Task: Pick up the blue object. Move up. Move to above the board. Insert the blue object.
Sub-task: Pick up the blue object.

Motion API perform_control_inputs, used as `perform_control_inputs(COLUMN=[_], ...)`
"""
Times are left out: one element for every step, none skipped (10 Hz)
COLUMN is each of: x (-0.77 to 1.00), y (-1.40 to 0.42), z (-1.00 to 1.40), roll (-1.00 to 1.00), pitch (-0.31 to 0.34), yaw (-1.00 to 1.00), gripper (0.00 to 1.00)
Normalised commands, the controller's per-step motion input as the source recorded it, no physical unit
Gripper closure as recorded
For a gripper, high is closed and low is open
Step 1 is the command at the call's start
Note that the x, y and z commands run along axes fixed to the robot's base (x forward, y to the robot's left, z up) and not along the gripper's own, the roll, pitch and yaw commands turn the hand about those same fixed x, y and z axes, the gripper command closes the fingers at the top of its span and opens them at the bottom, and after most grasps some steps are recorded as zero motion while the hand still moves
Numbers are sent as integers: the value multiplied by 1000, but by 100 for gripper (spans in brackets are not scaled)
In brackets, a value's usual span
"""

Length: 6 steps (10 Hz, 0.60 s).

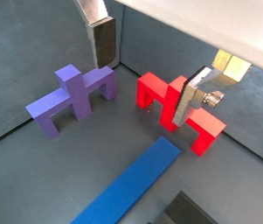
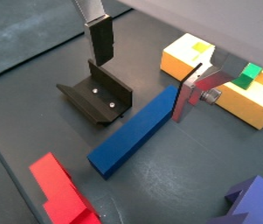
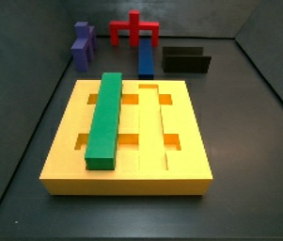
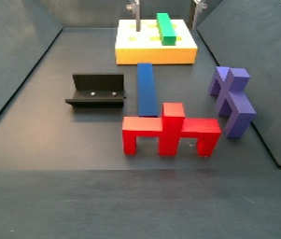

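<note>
My gripper (image 2: 145,68): jaws spread wide, nothing between them, hanging clear above the floor. One finger (image 1: 102,42) and its partner (image 1: 194,99) show in a wrist view as silver plates with dark pads; both show again in a wrist view (image 2: 100,39).

Blue object (image 2: 134,132): long dark blue bar, lying flat on the floor below my gripper, reaching past the open gap; untouched by either finger. Seen also in a wrist view (image 1: 131,185) and in both side views (image 3: 147,58) (image 4: 147,88).

Board (image 3: 69,155): large yellow block with orange holes, close to the bar's end in the side views (image 4: 124,41); one end shows just beyond one finger in a wrist view (image 2: 180,57).

Green bar (image 3: 106,118): lies lengthwise in a groove of the board.

Fixture (image 2: 99,96): dark bracket on the floor, just beside the blue object, below my other finger.

Red block (image 1: 169,103): stands near the bar's end, behind one finger.

Purple block (image 1: 72,96): stands beside the red block, apart from it.
</note>
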Motion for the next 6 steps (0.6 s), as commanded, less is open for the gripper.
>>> perform_control_inputs(x=[380, 411, 420, 360, 129, 0], y=[-480, -540, -554, -483, -237, -120], z=[-671, -757, -763, -814, -920, -954], roll=[-19, -16, -10, 0, 47, 161], pitch=[-129, -147, -156, -170, -170, -87], yaw=[0, 0, 0, 0, -11, 0], gripper=[0, 0, 0, 0, 0, 0])
